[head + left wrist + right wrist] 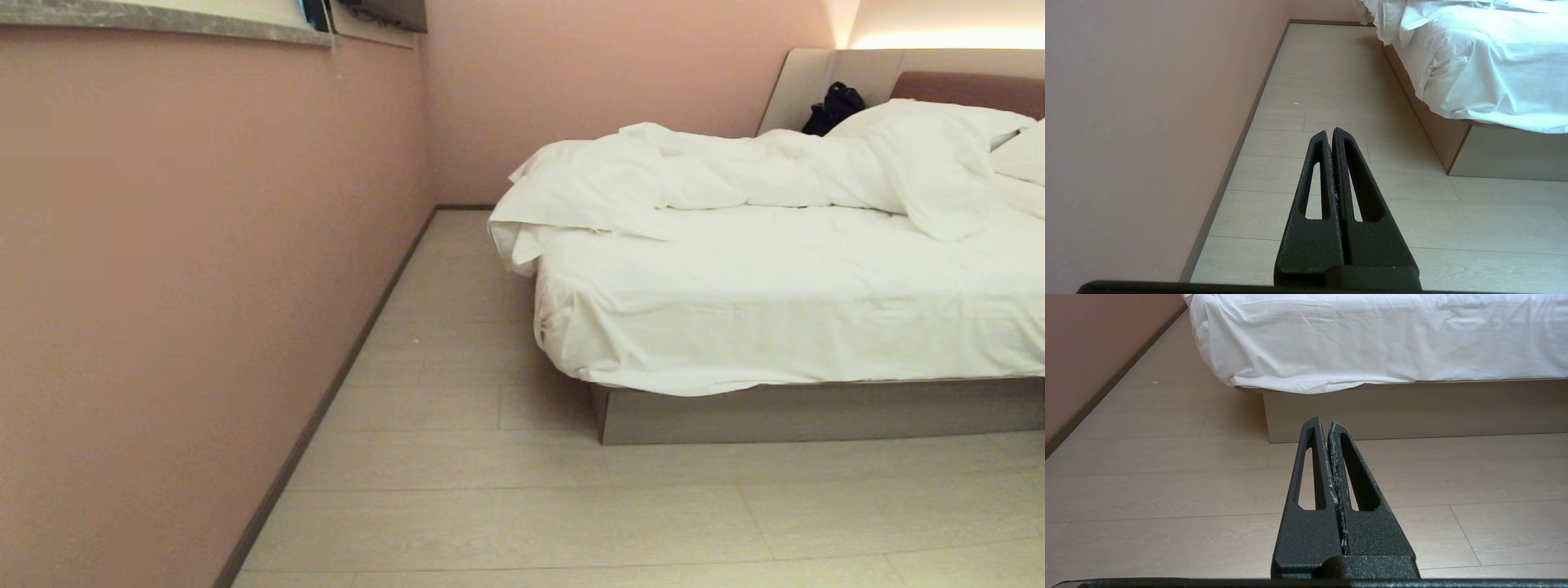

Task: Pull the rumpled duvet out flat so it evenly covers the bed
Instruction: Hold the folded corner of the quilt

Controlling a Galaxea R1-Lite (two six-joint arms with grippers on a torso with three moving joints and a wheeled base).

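Lying bunched toward the headboard, the duvet [735, 175] is leaving the bed [784, 327] bare, while both parked grippers' jaws are resting together.

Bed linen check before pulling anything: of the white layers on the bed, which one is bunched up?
The duvet, heaped in thick folds toward the headboard. The fitted sheet below lies smooth over the mattress.

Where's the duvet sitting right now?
In the head view the duvet lies bunched across the bed's far half, toward the headboard, beside the pillows.
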